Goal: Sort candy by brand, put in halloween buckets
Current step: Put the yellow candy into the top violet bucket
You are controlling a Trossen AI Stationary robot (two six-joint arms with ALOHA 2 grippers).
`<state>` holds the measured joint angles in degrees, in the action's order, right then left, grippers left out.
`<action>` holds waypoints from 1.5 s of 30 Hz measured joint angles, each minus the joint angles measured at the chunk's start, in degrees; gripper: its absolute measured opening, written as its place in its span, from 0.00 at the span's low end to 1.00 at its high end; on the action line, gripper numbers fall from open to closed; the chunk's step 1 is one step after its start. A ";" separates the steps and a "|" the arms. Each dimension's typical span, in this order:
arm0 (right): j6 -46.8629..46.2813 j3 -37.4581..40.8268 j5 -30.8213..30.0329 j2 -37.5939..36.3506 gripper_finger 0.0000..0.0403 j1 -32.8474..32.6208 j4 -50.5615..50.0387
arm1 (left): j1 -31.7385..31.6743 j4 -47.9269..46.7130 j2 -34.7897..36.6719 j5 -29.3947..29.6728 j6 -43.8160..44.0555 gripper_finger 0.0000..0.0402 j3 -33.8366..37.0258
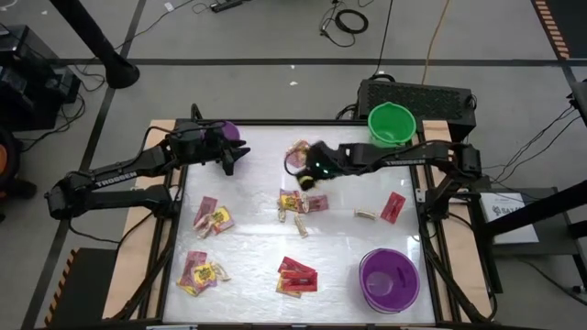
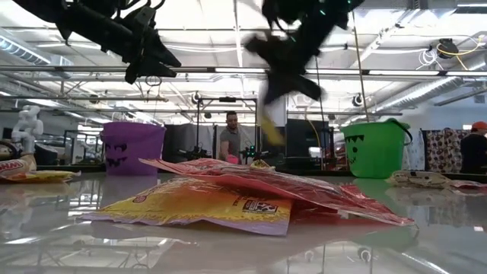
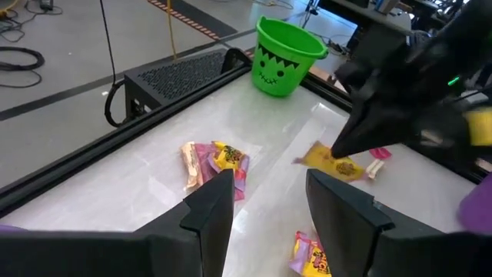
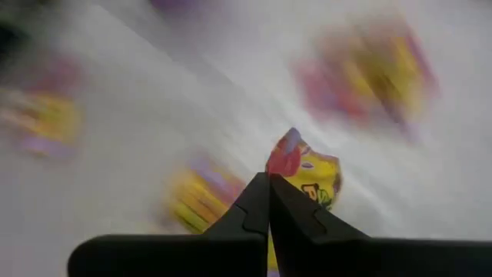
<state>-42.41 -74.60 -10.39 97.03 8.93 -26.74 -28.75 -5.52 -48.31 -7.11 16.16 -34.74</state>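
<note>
The right gripper [image 4: 268, 201] hangs above the middle of the table [image 1: 348, 247], its fingers pinched together on a yellow candy packet [image 4: 307, 178] lifted clear of the surface. The left gripper [image 1: 240, 159] waits at the far left beside one purple bucket [image 1: 230, 131], fingers apart and empty. The green bucket [image 1: 392, 124] stands at the far right, another purple bucket [image 1: 389, 280] near right, with candy scattered between
</note>
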 joint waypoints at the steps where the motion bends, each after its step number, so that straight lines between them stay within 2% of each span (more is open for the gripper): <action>1: 2.73 -0.41 0.12 0.00 0.00 0.00 5.27 | 0.00 -0.41 0.05 -0.11 0.00 0.42 0.00; 5: 12.19 -0.71 3.26 -0.02 0.00 1.02 25.82 | 0.00 -7.10 1.23 -0.39 0.04 0.42 -0.02; 8: 15.57 -0.84 3.71 0.89 0.00 2.59 38.29 | 0.00 -15.05 2.32 -0.39 0.04 0.42 -0.02; 12: 17.41 -1.04 7.07 4.38 0.00 5.41 51.08 | 0.00 -24.10 3.31 -0.37 0.31 0.42 -0.02; 14: 16.85 -3.30 8.50 7.27 0.00 6.59 53.97 | 0.00 -28.10 3.84 -0.35 1.98 0.42 -0.02; 18: 16.21 -12.87 12.89 15.52 0.00 8.49 54.11 | 0.00 -34.09 4.80 -0.35 5.00 0.42 -0.02; 23: 16.21 -30.45 18.06 27.96 0.00 9.64 49.03 | 0.00 -40.42 5.46 -0.31 6.65 0.42 -0.02; 28: 16.15 -47.15 19.11 39.58 0.00 10.26 41.29 | 0.00 -47.26 5.69 -0.23 7.56 0.42 -0.02; 32: 16.09 -56.46 21.24 47.03 0.00 10.29 37.85 | 0.00 -49.68 5.79 0.11 7.58 0.42 -0.02; 36: 15.07 -59.52 20.89 50.90 0.00 10.27 37.07 | 0.00 -49.32 5.79 0.26 8.20 0.42 -0.02; 45: 13.17 -59.70 20.67 51.68 0.03 10.96 31.70 | 0.00 -48.96 5.77 1.65 9.05 0.42 -0.02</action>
<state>-29.24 -134.30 10.28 148.72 19.88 4.96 -28.75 -54.48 -42.54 -5.46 25.21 -34.76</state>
